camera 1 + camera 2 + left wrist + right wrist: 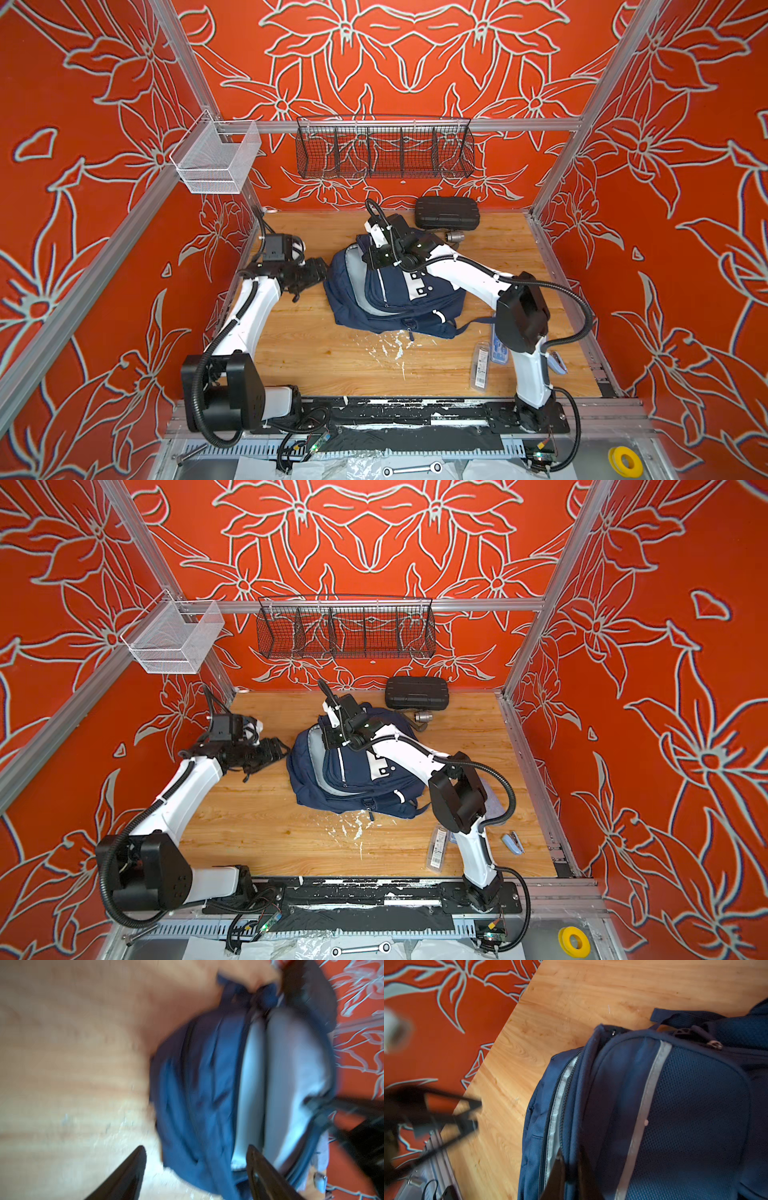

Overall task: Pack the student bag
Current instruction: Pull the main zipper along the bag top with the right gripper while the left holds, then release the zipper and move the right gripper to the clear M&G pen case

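Right claw [571, 1153] was clenched on the unzipped edge of the bag [390, 291] beneath it. Left claw [195, 1147] gaped empty just beside. Packing seemed barely begun: case [446, 212] and packet [482, 368] lay outside, well apart.

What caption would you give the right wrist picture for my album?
Right gripper shut on the zipper edge of the navy student bag, wooden table beyond.

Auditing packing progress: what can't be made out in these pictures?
Inside of the student bag: the right arm partly covers its opening in both top views; left wrist view is blurred.
Print on the clear packet: too small, top views.
Contents of the black case: lid closed.
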`<state>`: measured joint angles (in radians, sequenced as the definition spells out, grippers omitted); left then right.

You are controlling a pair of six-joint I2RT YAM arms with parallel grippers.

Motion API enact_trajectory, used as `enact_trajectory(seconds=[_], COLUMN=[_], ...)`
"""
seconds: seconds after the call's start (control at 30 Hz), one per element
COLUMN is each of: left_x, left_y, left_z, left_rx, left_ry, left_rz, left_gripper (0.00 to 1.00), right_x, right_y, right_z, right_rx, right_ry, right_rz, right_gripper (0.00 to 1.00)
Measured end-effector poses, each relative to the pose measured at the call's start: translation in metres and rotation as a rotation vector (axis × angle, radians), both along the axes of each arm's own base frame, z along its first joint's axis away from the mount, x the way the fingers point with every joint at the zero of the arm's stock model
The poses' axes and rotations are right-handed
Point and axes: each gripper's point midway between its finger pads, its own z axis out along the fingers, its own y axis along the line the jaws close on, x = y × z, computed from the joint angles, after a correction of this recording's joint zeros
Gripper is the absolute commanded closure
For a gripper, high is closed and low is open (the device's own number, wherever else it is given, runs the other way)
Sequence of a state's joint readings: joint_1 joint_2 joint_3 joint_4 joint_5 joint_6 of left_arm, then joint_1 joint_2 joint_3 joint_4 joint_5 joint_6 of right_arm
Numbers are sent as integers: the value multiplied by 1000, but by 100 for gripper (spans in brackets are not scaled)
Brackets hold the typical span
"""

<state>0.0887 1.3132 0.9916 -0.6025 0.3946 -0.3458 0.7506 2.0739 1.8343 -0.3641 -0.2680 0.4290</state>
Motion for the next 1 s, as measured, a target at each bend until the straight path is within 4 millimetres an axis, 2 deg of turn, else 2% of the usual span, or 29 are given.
enact_trajectory(seconds=[0.03, 0.1, 0.23, 0.4, 0.47, 0.53, 0.67, 0.73, 0.8, 0.83, 1.0], left_x=[-7, -11, -6, 4, 6, 5, 2, 3, 4, 5, 9], left_y=[-4, -13, -36, -42, -44, -49, -58, -63, -69, -73, -93], left_z=[-10, -20, -21, -13, -6, 6, 37, 50, 61, 66, 80], left_rx=[-14, -25, -33, -9, 20, 43, 83, 100, 118, 125, 137], left_ry=[30, 56, 44, -10, -47, -98, -216, -257, -291, -307, -350], left_rz=[2, -13, -71, -88, -102, -125, -162, -176, -193, -206, -266], left_gripper=[27, 27, 28, 29, 29, 29, 29, 29, 29, 29, 29], right_x=[3, 7, 8, 9, 5, -4, -40, -63, -91, -106, -183], right_y=[3, 7, 8, -6, -21, -43, -108, -142, -177, -194, -258], right_z=[-1, -3, -3, 17, 28, 41, 73, 74, 60, 45, -63], right_rx=[1, 0, -25, -101, -150, -194, -258, -268, -279, -290, -444], right_ry=[2, 4, 10, -52, -77, -97, -97, -61, 9, 61, 364], right_rz=[1, 3, 12, 5, -11, -41, -133, -191, -260, -300, -462], right_gripper=[100, 94, 66, 35, 29, 28, 27, 28, 28, 28, 28])
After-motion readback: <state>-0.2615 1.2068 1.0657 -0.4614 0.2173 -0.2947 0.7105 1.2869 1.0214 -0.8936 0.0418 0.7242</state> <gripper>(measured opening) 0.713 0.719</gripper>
